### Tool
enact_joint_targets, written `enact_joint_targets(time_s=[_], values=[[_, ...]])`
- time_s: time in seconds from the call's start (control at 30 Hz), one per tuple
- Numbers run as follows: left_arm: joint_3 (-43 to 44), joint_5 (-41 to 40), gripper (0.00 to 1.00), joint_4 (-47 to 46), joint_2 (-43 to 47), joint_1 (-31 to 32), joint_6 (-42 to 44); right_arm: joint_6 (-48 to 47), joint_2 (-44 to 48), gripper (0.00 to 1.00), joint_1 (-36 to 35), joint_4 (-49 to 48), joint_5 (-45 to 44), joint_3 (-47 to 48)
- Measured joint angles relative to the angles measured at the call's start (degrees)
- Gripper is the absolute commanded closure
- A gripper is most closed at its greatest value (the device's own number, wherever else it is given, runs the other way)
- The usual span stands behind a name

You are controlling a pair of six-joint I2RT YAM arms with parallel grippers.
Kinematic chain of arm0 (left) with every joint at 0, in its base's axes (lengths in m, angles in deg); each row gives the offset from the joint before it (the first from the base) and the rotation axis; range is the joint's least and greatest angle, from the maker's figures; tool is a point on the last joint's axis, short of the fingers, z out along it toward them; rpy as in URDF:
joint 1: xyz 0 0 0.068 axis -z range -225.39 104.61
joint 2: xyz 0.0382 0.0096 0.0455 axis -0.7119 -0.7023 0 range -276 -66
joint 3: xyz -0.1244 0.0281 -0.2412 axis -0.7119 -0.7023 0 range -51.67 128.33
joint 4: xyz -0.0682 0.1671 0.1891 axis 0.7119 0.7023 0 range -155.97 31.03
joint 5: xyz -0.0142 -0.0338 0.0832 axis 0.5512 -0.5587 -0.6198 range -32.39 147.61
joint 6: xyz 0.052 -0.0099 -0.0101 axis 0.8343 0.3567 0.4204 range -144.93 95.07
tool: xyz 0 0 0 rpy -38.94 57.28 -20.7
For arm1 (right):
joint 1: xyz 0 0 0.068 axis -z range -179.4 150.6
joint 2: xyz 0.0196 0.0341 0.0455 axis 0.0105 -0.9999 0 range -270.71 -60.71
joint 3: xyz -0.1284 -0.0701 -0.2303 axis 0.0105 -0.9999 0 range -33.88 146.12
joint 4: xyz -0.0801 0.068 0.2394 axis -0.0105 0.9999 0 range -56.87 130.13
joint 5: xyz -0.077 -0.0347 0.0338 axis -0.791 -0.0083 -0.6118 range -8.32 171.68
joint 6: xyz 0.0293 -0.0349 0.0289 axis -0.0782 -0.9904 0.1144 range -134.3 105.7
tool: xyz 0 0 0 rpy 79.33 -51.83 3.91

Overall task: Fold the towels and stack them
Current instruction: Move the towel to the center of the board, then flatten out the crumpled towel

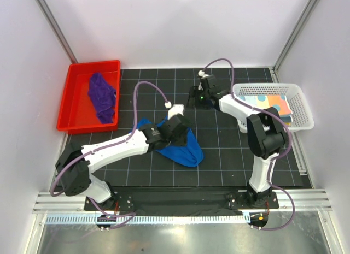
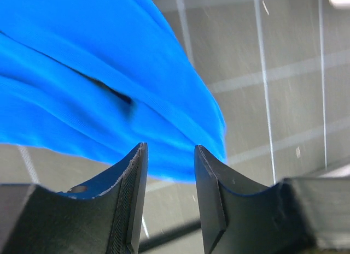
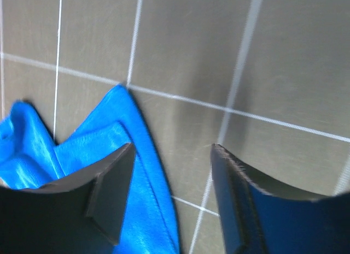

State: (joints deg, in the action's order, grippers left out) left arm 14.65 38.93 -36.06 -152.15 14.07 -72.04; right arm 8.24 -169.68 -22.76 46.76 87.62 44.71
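Observation:
The royal blue towel (image 1: 183, 147) lies crumpled on the black grid mat in the middle. My left gripper (image 1: 176, 128) hovers over its far edge; in the left wrist view (image 2: 169, 150) the jaws are open and empty, with the blue towel (image 2: 98, 90) just past the fingertips. My right gripper (image 1: 198, 96) is over bare mat behind the towel, open and empty (image 3: 172, 147), with a corner of the blue towel (image 3: 109, 150) under its left finger. The purple towel (image 1: 102, 96) lies bunched in the red tray (image 1: 74, 109). The patterned yellow-orange towel (image 1: 270, 105) lies in the white mesh basket (image 1: 303, 114).
The red tray stands at the far left and the basket at the far right of the mat. White walls and metal posts enclose the back and sides. The arm bases sit on the rail at the near edge.

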Motion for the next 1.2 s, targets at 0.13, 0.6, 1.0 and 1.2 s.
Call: enact_joint_targets(time_s=[0.13,0.6,1.0,1.2], values=[[1.03,-0.83,0.59,-0.57,-0.33,-6.56,1.05,-2.58,-3.5,0.41,-3.19,2.23,0.07,3.02],[14.88,0.35,0.61,-0.31,-17.03,-20.81,6.4,-5.49,-13.05,0.52,-6.03,4.09,0.57,9.49],[31.5,6.47,0.64,5.68,-30.18,-22.08,12.74,-2.86,-14.91,0.86,-5.14,2.16,1.07,10.05],[32.46,7.76,0.62,9.4,-32.85,-22.08,13.86,-0.39,-14.36,0.55,-3.54,-3.37,5.66,7.65]])
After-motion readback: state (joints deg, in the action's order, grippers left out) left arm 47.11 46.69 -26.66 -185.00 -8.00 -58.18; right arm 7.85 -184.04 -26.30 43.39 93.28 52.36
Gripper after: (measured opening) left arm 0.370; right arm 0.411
